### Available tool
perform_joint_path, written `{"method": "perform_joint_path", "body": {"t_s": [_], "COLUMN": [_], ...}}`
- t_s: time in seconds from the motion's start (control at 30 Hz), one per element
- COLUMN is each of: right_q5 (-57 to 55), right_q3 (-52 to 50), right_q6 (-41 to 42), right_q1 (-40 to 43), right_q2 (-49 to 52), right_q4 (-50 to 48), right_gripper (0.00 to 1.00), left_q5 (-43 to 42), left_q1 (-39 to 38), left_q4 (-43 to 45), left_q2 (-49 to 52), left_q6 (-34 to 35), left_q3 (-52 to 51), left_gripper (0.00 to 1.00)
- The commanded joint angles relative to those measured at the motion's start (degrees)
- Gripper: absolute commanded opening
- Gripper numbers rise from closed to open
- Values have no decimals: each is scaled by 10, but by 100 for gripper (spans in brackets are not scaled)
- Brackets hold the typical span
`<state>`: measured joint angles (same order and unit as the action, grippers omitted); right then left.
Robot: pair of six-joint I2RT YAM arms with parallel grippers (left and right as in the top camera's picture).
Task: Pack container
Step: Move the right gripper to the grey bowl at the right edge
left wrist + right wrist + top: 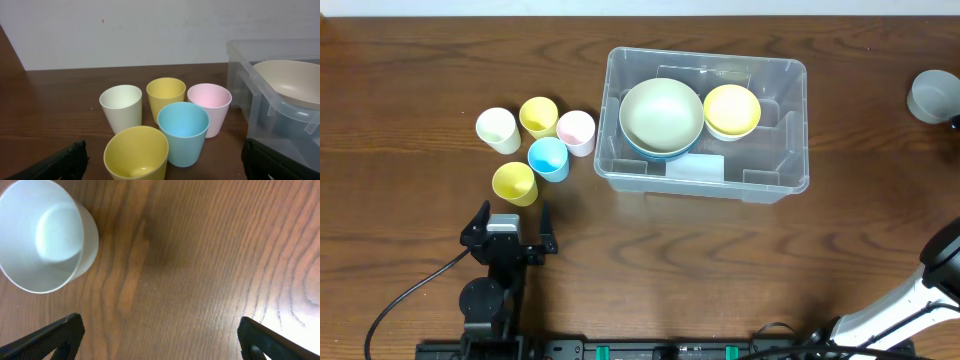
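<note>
The clear plastic container (775, 185) stands right of centre in the overhead view, with a pale label on its front wall. Inside it a cream bowl (661, 112) sits on a blue bowl, next to a yellow bowl (731, 109). Several cups stand left of it: white (497, 129), yellow (538, 116), pink (576, 131), blue (548, 157) and a nearer yellow one (515, 183). My left gripper (508, 229) is open and empty, just short of the near yellow cup (136, 154). My right gripper (160, 340) is open over bare wood near a grey cup (45, 235).
The grey cup (933, 96) stands at the far right edge of the table. The container's left wall (245, 75) rises at the right of the left wrist view. A cable runs along the front left of the table.
</note>
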<state>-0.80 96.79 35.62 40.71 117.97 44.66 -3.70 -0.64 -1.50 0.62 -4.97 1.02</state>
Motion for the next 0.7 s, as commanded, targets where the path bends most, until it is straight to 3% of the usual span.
{"method": "perform_joint_path", "body": {"t_s": [0.0,0.23,0.43,0.67], "right_q5": [-1,11,30,-37], "right_q3": [3,3,3,43], "right_q6": [-8,-9,-78,-101], "right_q1": [-2,-30,-90,-175], "right_q2": [-6,-6,-7,-7], "right_q4": [21,87,70,51], "right_gripper": [98,79,82,88], "left_q5": [-8,-8,-8,-8], "left_q1": [2,2,2,2], "left_q4": [-22,-22,-22,-22], "left_q2": [-3,-3,-3,-3], "left_q6": [-8,-8,-8,-8], "left_q3": [-8,-8,-8,-8], "left_gripper": [98,98,98,98]}}
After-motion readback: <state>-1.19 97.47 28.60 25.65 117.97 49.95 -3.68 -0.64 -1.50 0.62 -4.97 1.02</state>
